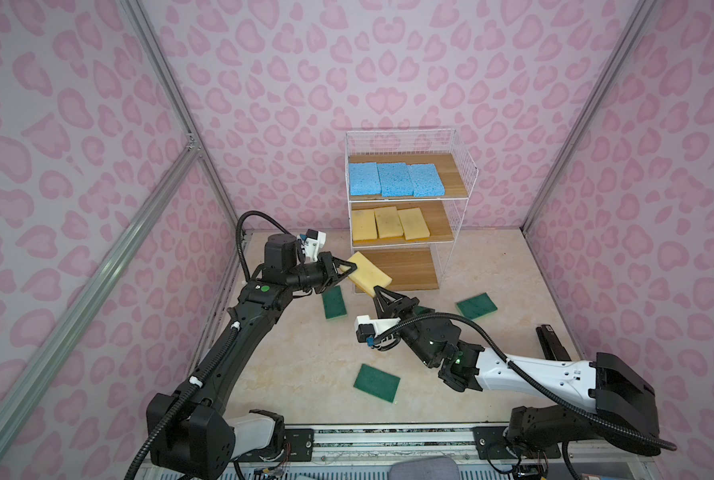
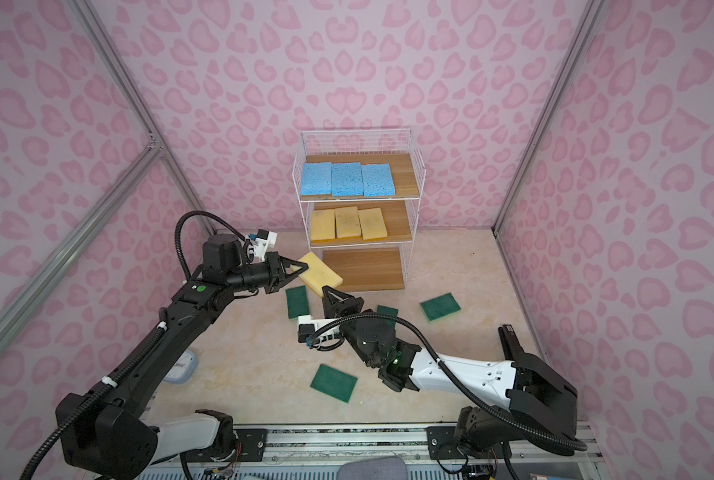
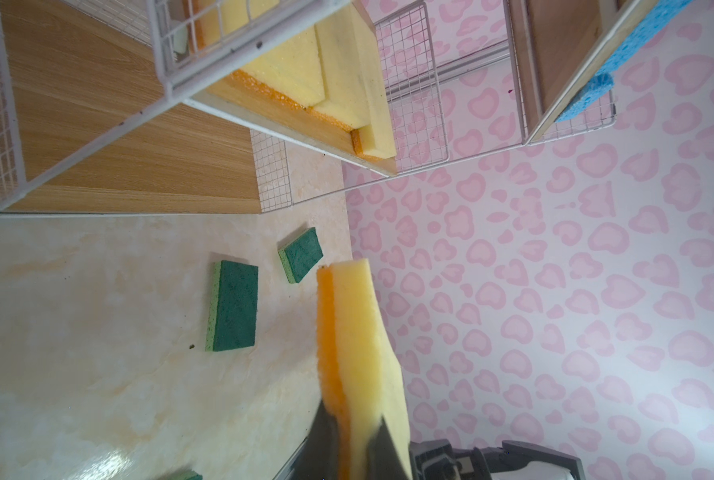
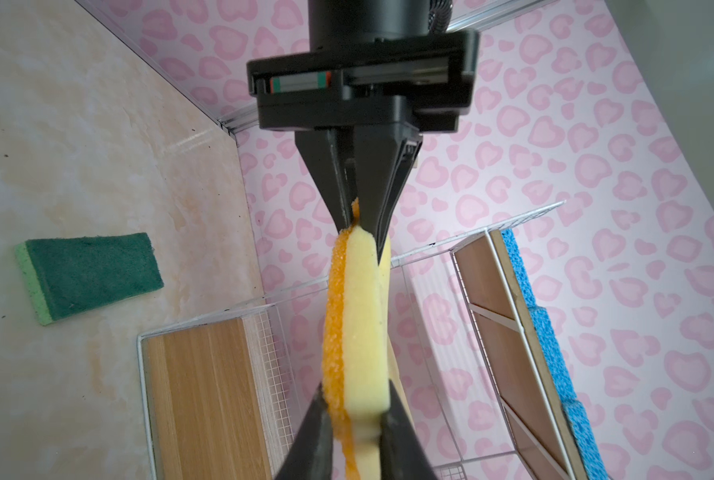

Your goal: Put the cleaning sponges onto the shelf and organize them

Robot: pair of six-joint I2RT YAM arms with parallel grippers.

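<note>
In front of the wire shelf (image 1: 465, 183) and its bare bottom board, the left gripper (image 1: 344, 270) and right gripper (image 1: 376, 291) each pinch an opposite end of one pale yellow sponge (image 1: 367, 272), clear of the tabletop. Its long axis runs diagonally from gripper to gripper. One green sponge (image 1: 423, 309) is mostly hidden behind the right wrist
</note>
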